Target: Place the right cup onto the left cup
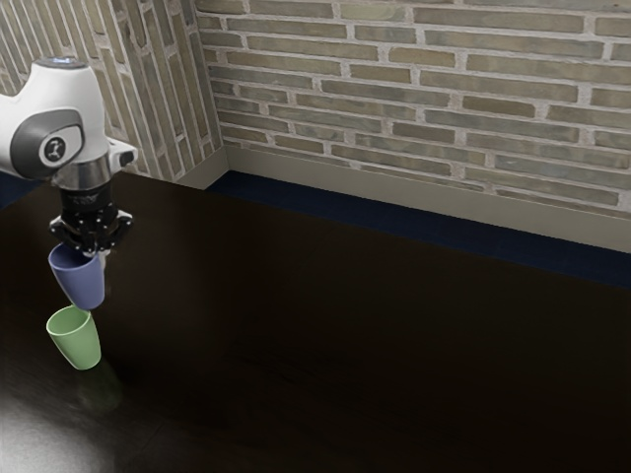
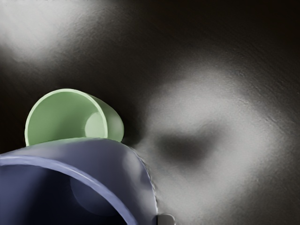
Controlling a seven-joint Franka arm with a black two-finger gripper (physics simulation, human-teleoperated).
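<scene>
My gripper [image 1: 91, 250] is shut on the blue cup [image 1: 81, 283] near its rim, at the exterior view's left. The cup hangs below the hand with its mouth upward. Just nearer the camera stands the green cup [image 1: 76, 341], upright on the table with its mouth open. In the wrist view the blue cup [image 2: 117, 165] looms large at the lower edge, partly covering the green cup [image 2: 58, 117]. A small piece of a fingertip [image 2: 166, 220] lies beside the blue cup's outer wall. Part of the grip is hidden by the blue cup.
The dark, glossy table [image 1: 365, 345] extends toward the exterior view's right. Behind its far edge are a dark blue floor [image 1: 325, 207] and a brick wall [image 1: 414, 89]. The wrist view has bright reflections on the tabletop [image 2: 225, 103].
</scene>
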